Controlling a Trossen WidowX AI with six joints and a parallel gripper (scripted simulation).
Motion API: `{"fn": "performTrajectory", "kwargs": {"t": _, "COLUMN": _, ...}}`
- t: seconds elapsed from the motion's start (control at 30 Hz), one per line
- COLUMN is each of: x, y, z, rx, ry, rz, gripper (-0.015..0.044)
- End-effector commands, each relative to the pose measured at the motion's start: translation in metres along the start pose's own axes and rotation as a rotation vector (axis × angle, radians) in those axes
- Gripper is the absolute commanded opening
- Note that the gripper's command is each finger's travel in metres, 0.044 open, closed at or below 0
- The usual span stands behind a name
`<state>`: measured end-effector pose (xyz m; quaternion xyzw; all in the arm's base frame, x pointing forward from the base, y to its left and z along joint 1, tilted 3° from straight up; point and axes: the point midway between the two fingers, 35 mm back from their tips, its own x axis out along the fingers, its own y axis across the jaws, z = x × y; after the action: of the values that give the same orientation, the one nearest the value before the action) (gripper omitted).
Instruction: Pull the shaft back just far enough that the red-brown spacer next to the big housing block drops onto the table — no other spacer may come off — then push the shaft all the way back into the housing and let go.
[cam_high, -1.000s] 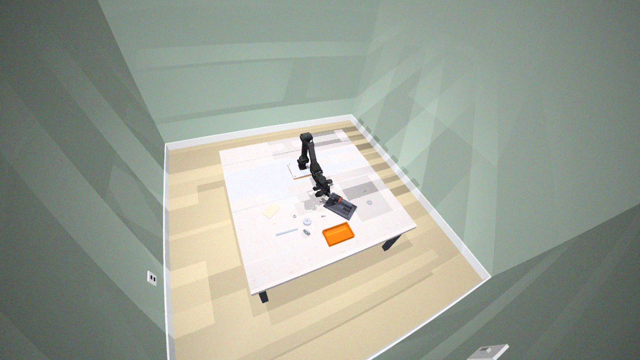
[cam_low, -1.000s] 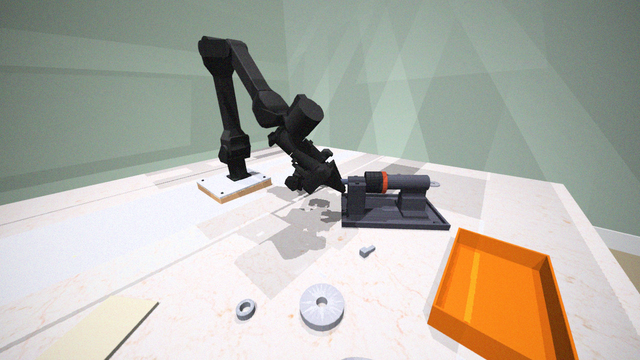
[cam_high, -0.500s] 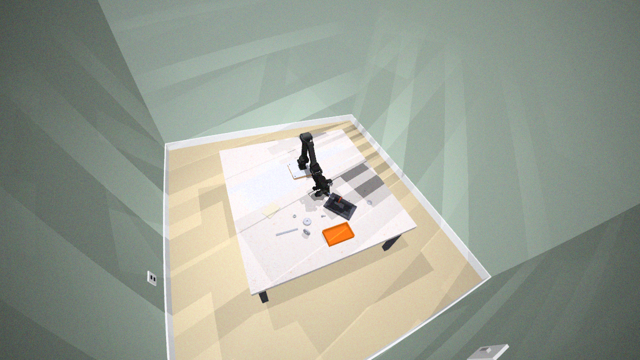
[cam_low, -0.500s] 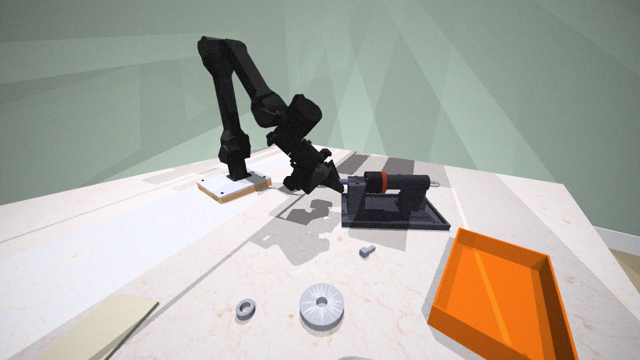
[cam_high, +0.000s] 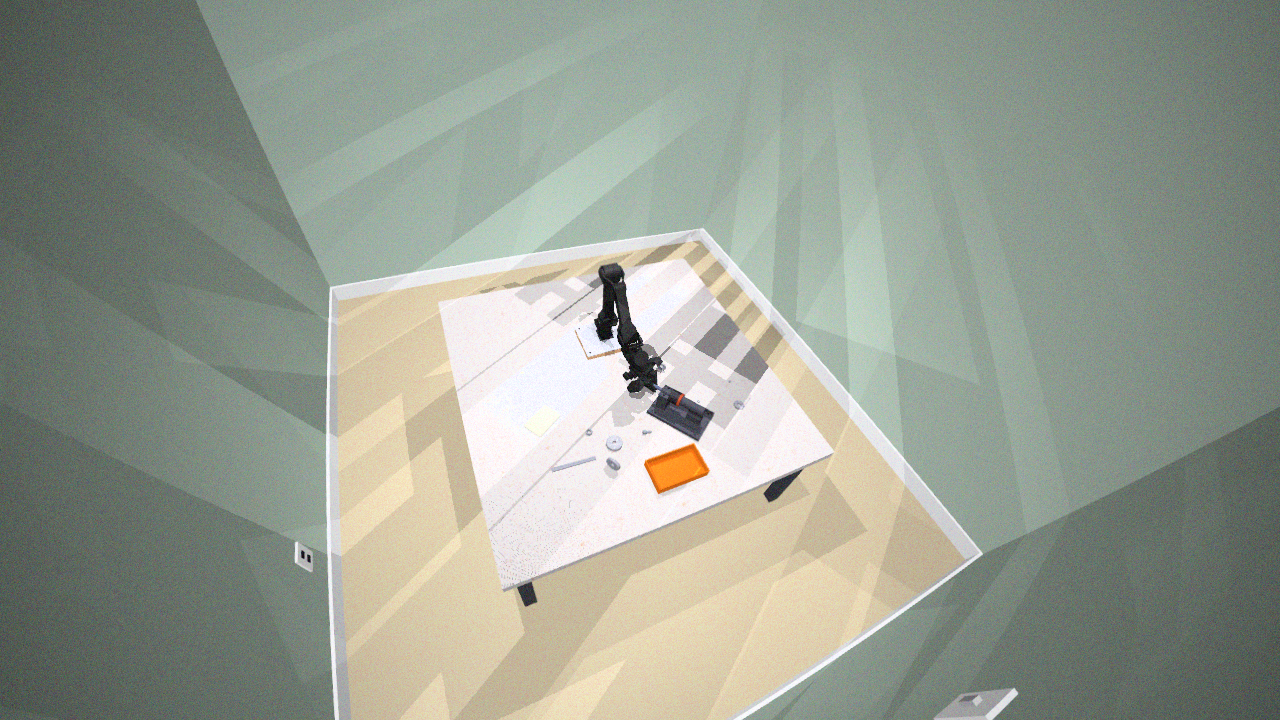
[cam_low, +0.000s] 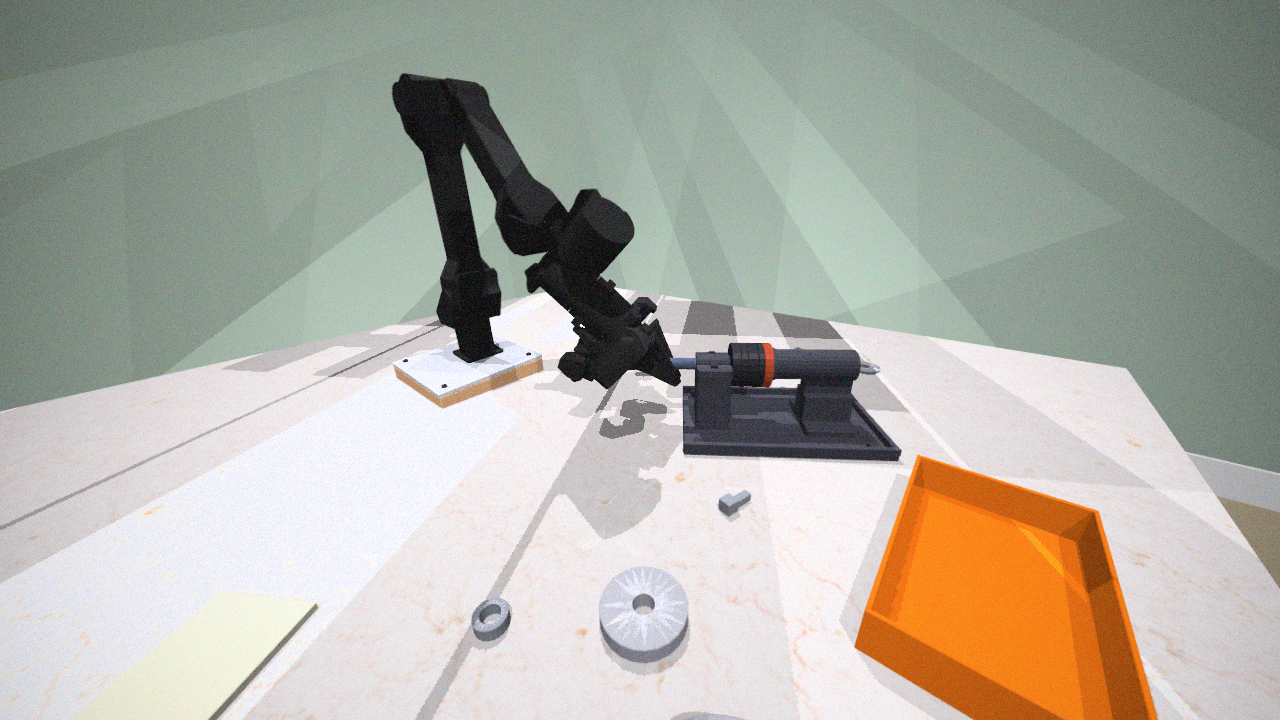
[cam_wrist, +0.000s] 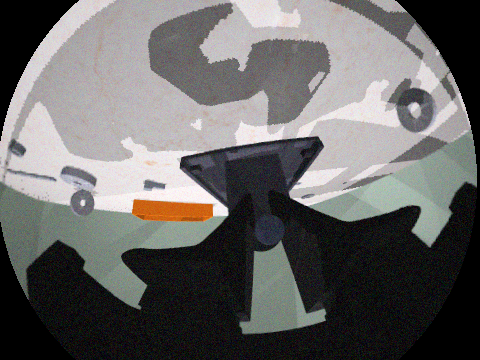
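Observation:
The red-brown spacer (cam_high: 680, 399) (cam_low: 768, 364) sits upright on the shaft line, between several dark spacers (cam_low: 743, 363) and the barrel of the big housing block (cam_low: 819, 363). I see no gap between them. The blue-grey shaft (cam_low: 684, 363) (cam_wrist: 269, 230) sticks out of the near support post (cam_low: 713, 398) on the arm's side. My gripper (cam_low: 671, 364) (cam_wrist: 260, 197) is shut on this protruding shaft end, close to the post. The far part of the shaft is hidden inside the spacers and barrel. The post hides the spacers in the wrist view.
The dark fixture base (cam_low: 760, 446) (cam_wrist: 210, 166) stands under the assembly. An orange tray (cam_high: 682, 484) (cam_low: 1002, 486) (cam_wrist: 172, 210) is at the front. A bolt (cam_low: 732, 503), a disc (cam_low: 626, 617) and a ring (cam_low: 477, 619) lie on the table; another ring (cam_wrist: 402, 112) lies beside the arm.

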<state>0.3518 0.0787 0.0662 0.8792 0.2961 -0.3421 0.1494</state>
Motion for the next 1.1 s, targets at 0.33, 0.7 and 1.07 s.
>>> {"fn": "performTrajectory", "kwargs": {"t": 0.33, "x": -0.0022, "y": -0.0004, "z": 0.0022, "rx": -0.002, "ry": -0.001, "rz": 0.002, "gripper": 0.0000}}
{"fn": "performTrajectory", "kwargs": {"t": 0.7, "x": -0.0030, "y": -0.0004, "z": 0.0030, "rx": -0.002, "ry": -0.001, "rz": 0.002, "gripper": 0.0000}}
{"fn": "performTrajectory", "kwargs": {"t": 1.07, "x": -0.0038, "y": -0.0004, "z": 0.0039, "rx": -0.002, "ry": -0.001, "rz": 0.002, "gripper": 0.0000}}
